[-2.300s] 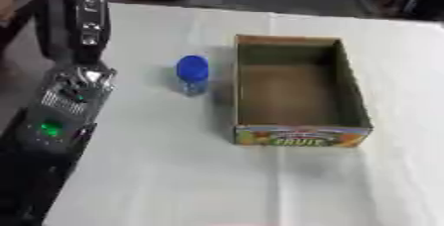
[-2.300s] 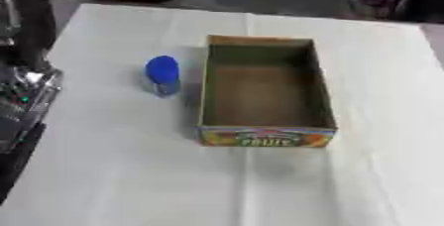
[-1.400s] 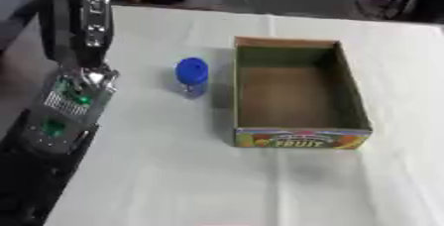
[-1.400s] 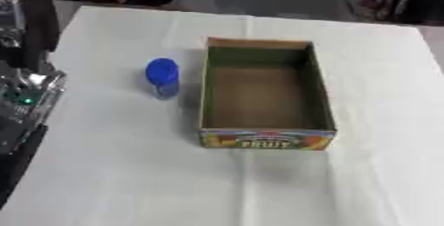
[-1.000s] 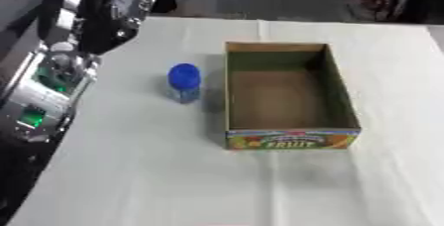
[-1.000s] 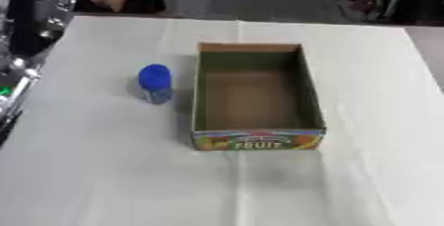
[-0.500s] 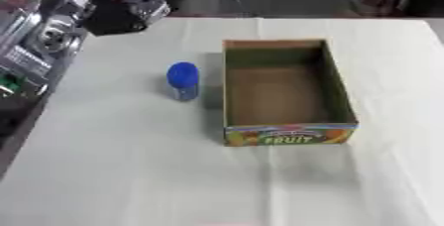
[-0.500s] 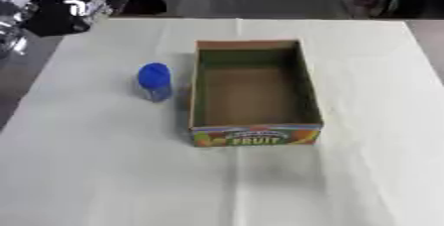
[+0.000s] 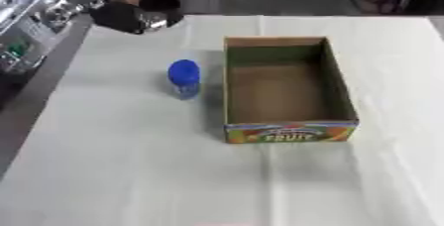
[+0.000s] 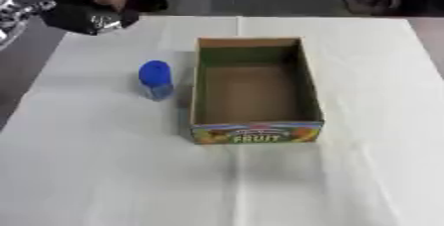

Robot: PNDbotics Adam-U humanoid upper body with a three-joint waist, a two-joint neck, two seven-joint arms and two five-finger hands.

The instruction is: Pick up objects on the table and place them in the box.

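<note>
The blue-capped bottle (image 9: 184, 79) stands upright on the table (image 9: 130, 170) just left of the empty fruit box (image 9: 286, 88), nearer and rightward of the left hand (image 9: 130, 14), whose finger state I cannot tell.

Left arm raised at the upper left.
The silver-jointed arm slants in from the left edge; its black left hand (image 9: 130, 16) hangs above the table's far corner, finger pose unclear.
</note>
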